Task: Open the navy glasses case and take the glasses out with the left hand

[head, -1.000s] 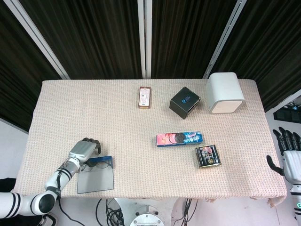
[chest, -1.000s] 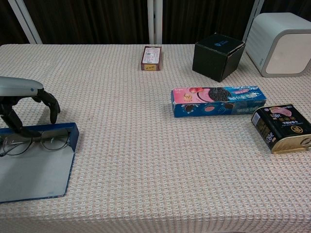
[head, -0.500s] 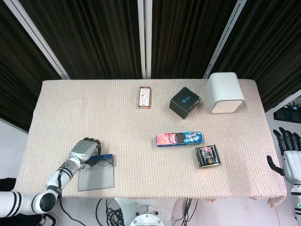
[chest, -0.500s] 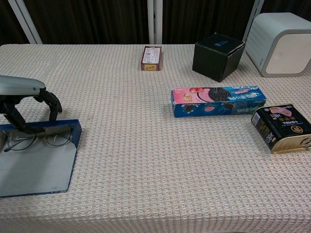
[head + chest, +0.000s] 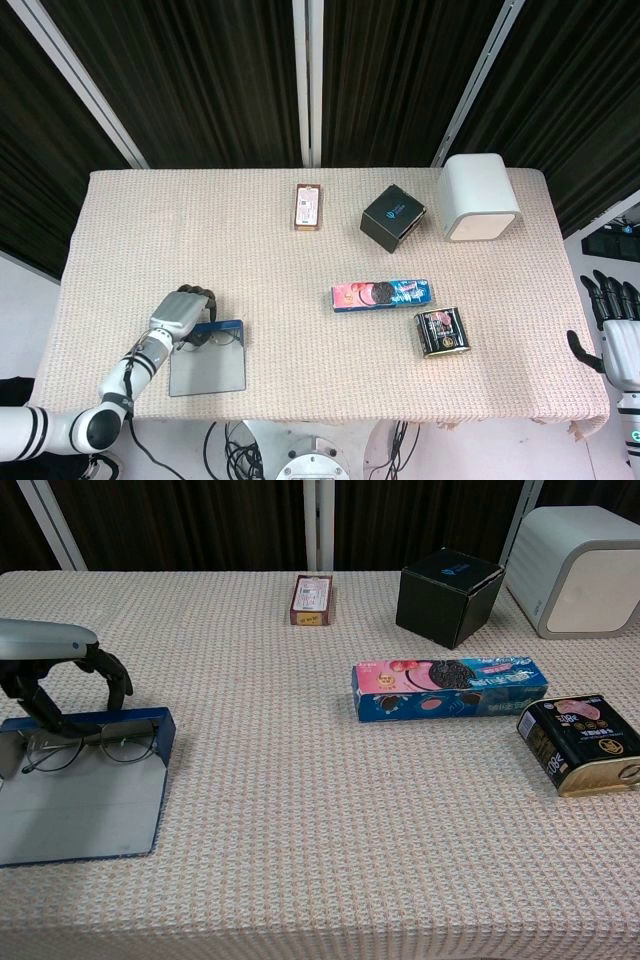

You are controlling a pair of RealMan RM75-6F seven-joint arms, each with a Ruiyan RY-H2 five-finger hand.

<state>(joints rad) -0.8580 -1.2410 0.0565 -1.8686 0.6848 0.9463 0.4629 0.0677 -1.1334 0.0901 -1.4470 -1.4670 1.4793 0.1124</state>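
Note:
The navy glasses case (image 5: 80, 815) lies open near the table's front left corner, its grey inner lid flat toward me; the head view shows the case (image 5: 207, 366) there too. Thin-rimmed glasses (image 5: 95, 747) rest in its navy tray along the far side. My left hand (image 5: 45, 655) arches over that tray, fingers curled down, with the thumb inside and the fingers behind the case's far wall, gripping that wall. In the head view the left hand (image 5: 182, 312) covers the case's far left corner. My right hand (image 5: 618, 335) hangs off the table's right side, fingers spread, holding nothing.
An Oreo-style cookie box (image 5: 449, 687) and a black-and-gold tin (image 5: 582, 743) lie at centre right. A black cube box (image 5: 447, 594), a white rounded appliance (image 5: 580, 570) and a small reddish packet (image 5: 311, 599) stand along the back.
The left hand has shifted right and away from me, and the open case with the glasses slid along with it. The right hand has not moved.

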